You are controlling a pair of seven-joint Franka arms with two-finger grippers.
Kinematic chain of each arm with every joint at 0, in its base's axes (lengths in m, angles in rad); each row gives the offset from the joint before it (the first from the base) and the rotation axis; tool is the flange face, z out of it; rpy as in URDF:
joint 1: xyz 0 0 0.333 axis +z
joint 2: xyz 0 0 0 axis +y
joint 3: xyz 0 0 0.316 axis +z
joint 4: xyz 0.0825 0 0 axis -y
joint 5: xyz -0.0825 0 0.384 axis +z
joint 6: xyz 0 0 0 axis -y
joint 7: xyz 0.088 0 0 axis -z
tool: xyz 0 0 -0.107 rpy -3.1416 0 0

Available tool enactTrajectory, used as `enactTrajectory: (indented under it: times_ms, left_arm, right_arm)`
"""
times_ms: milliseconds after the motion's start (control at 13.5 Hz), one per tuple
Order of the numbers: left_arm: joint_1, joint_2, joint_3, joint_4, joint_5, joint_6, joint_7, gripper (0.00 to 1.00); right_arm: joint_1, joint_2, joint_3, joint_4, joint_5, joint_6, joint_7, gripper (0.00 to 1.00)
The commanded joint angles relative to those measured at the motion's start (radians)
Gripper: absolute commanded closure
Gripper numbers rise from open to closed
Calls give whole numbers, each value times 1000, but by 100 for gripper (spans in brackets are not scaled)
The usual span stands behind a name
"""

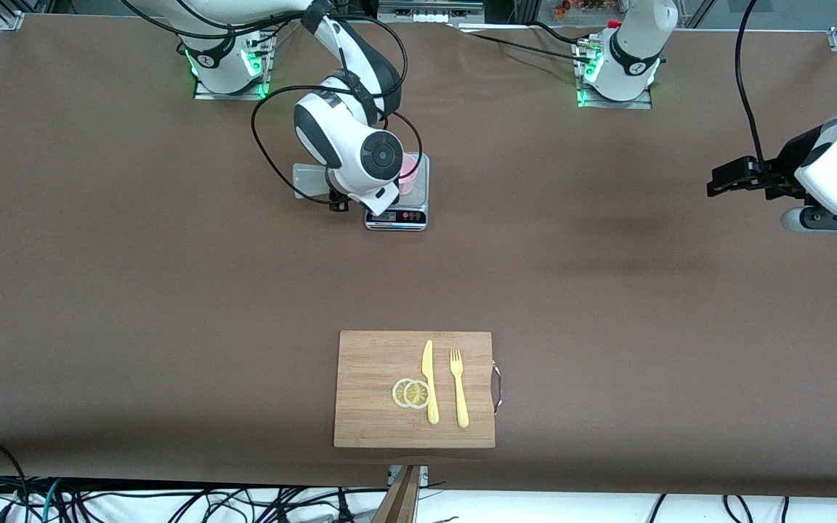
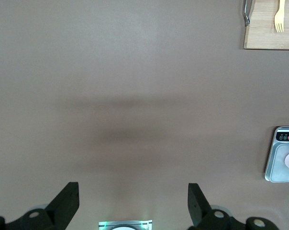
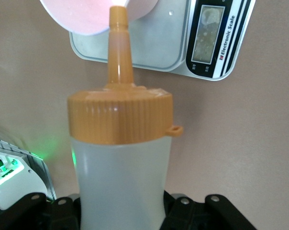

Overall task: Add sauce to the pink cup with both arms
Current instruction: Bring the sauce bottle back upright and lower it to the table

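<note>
Right claw point(image 1: 331, 190): you are holding the sauce bottle point(image 3: 119, 163) clamped by its body, tipped over so it is lying nearly level above the desk point(image 1: 135, 290), beside the kitchen scale point(image 1: 398, 211).
Sauce bottle axis: its long axis is running from the claw straight toward the pink cup point(image 1: 409, 174); in the right wrist view the orange nozzle point(image 3: 119, 45) is pointing at the cup's rim, its tip lying over the mouth.
Pink cup: it is standing on the scale's platform, toward the right arm's end of the desk, mostly hidden by your right wrist in the front view.
Key relation: the cup is lying dead ahead of the nozzle; judging from this, the squeeze only needs the tip kept over the opening.
Nearer arm: your right arm is at the cup; the left is well apart from it.
Cutting board point(image 1: 375, 356): nearer the front camera, carrying a yellow knife point(image 1: 429, 381), yellow fork point(image 1: 459, 388) and lemon slices point(image 1: 411, 393).
Left claw point(image 2: 133, 203): waiting wide and empty over bare desk at the left arm's end.
Writing: the scale's face is reading "Electronic Scale"; its display shows nothing you can read.
</note>
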Motion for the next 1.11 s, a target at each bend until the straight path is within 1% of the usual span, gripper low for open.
enactTrajectory:
  times_ms: [0,74,148,222,296,370,444,665,813,887,1035]
  left_arm:
    - [0,13,-2,28,12,-9,19,0]
    - [0,13,-2,28,12,-9,19,0]
    - [0,13,-2,28,12,-9,19,0]
    - [0,13,-2,28,12,-9,19,0]
    - [0,13,-1,28,12,-9,19,0]
    - [0,13,-2,28,12,-9,19,0]
    - [0,13,-2,28,12,-9,19,0]
    - [0,13,-2,28,12,-9,19,0]
    - [-2,13,-2,28,12,-9,18,0]
    - [-3,13,-2,28,12,-9,18,0]
    - [-2,13,-2,28,12,-9,18,0]
  right_arm:
    - [-12,-17,9,15,-4,-24,-36,89]
    - [-21,-20,9,15,0,-23,-69,89]
    - [-62,-29,9,14,17,-14,-109,89]
    - [-114,-46,9,5,83,3,-172,89]
    - [-154,-85,7,-24,135,37,-244,89]
    - [-219,-134,7,-75,186,77,-313,89]
    - [-294,-156,9,-102,257,98,-400,89]
    - [-515,-156,7,-107,489,86,-705,88]
    - [-647,-140,7,-107,626,45,-828,89]
    - [-696,-124,7,-107,695,21,-891,89]
    - [-789,-59,4,-109,817,-6,-1043,89]
